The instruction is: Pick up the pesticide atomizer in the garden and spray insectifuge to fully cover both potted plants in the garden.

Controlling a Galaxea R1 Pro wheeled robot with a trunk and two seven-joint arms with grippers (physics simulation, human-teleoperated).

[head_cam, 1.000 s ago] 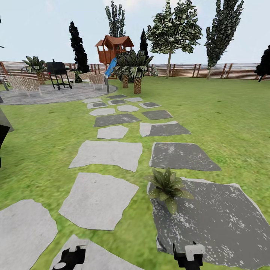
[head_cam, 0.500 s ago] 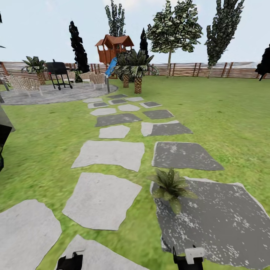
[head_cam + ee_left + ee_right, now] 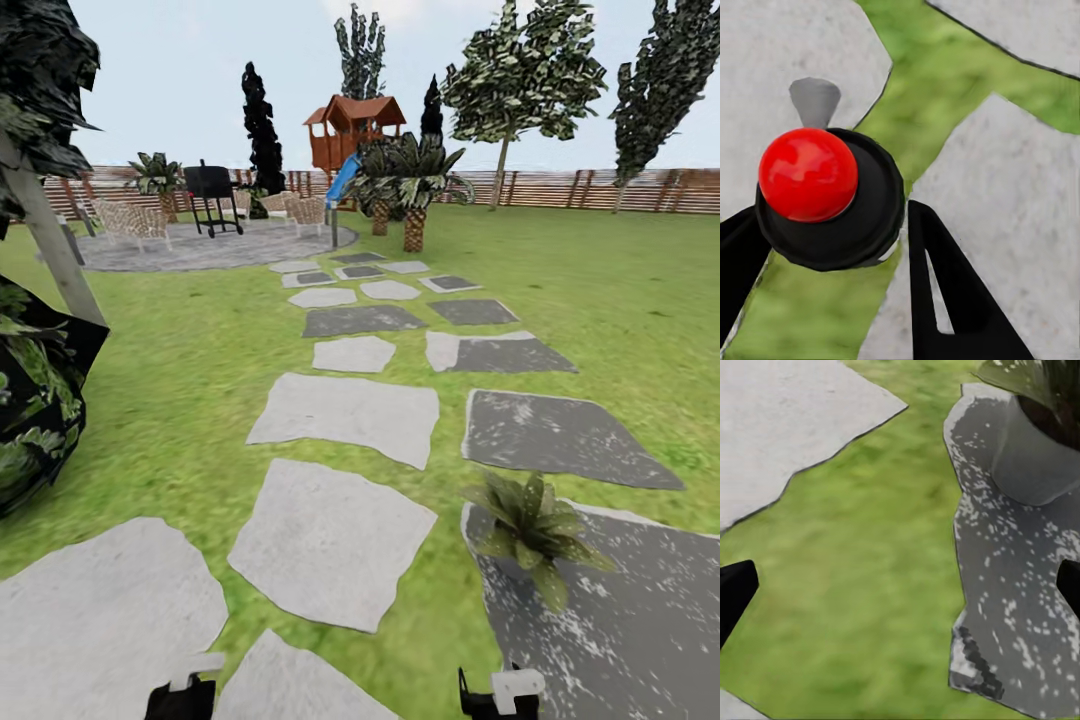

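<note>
The pesticide atomizer (image 3: 821, 195), seen from above as a red top on a round dark body, sits between the black fingers (image 3: 945, 292) of my left gripper (image 3: 832, 217), which is shut on it. In the head view the left gripper (image 3: 185, 695) is low at the bottom edge over a pale stepping stone (image 3: 95, 610). One potted plant (image 3: 535, 520), a low green rosette, stands on a dark stepping stone (image 3: 640, 620) just ahead of my right gripper (image 3: 500, 690). Its grey pot (image 3: 1031, 465) appears in the right wrist view, where the right gripper (image 3: 900, 585) is open over grass.
A big dark striped-leaf bush (image 3: 30, 400) and a slanted trunk (image 3: 50, 250) crowd the left. Stepping stones lead to a round paved patio (image 3: 200, 248) with a grill (image 3: 212, 185) and chairs. Palms (image 3: 412, 180), a playhouse (image 3: 355, 125) and a wooden fence (image 3: 600, 188) stand beyond open lawn.
The whole view has swung left, so the path and plant sit further right in the picture and the dark bush has come into view. The right gripper keeps its pose, but the left has turned a little.
</note>
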